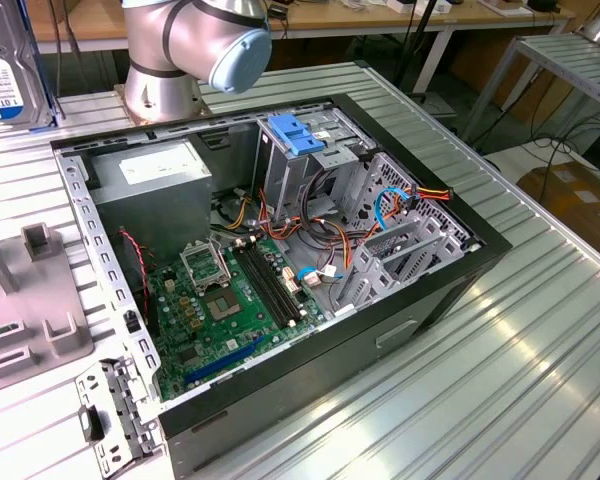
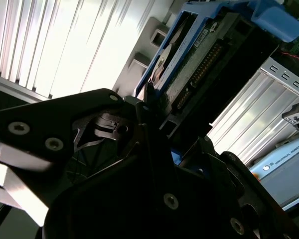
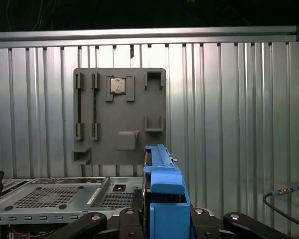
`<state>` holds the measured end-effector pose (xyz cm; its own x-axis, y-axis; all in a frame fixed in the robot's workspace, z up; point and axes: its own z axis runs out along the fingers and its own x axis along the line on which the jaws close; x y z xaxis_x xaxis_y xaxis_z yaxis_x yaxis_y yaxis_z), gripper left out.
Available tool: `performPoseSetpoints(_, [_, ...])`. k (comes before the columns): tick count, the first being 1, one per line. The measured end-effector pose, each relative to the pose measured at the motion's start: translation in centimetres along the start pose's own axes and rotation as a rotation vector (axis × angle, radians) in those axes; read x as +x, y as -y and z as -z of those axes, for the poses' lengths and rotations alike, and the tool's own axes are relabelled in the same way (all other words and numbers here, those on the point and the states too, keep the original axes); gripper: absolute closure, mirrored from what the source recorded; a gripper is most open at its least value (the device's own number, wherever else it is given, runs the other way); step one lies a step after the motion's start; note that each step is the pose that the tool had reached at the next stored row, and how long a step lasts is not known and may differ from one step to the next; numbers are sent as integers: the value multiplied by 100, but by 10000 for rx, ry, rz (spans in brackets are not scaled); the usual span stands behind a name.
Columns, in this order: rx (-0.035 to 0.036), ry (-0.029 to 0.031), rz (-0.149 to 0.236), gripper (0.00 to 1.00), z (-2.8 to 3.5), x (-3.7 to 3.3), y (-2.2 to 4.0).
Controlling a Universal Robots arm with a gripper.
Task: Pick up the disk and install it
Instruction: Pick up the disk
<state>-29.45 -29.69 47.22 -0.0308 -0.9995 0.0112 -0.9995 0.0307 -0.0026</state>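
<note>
The disk (image 1: 7, 62) hangs on edge at the far upper corner of the exterior view's left, its white label with a blue band facing the camera. In the second wrist view the disk (image 2: 187, 59) stands between the black fingers of my gripper (image 2: 154, 117), which is shut on it; its connector edge and blue rail show. In the first wrist view the disk's blue rail (image 3: 162, 186) rises from my gripper (image 3: 162, 221), high above the grey holder plate (image 3: 119, 117).
The open computer case (image 1: 280, 250) lies on the ribbed metal table (image 1: 500, 350), with a light-blue clip (image 1: 298, 135) on its drive bay, a grey power supply (image 1: 150, 185) and the motherboard (image 1: 220, 300). The arm's base (image 1: 165, 70) stands behind it. The holder plate (image 1: 30, 330) carries a chip (image 3: 118, 84).
</note>
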Motion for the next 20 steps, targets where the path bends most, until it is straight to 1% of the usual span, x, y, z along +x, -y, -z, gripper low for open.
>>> performPoseSetpoints(3, [0, 0, 1, 64, 0, 1, 48])
performPoseSetpoints(9, [0, 0, 0, 64, 0, 3, 123])
performPoseSetpoints(17, [0, 0, 1, 64, -1, 6, 247])
performPoseSetpoints(19, [0, 0, 0, 64, -1, 7, 300])
performPoseSetpoints(20, [1, 0, 1, 64, -1, 7, 314])
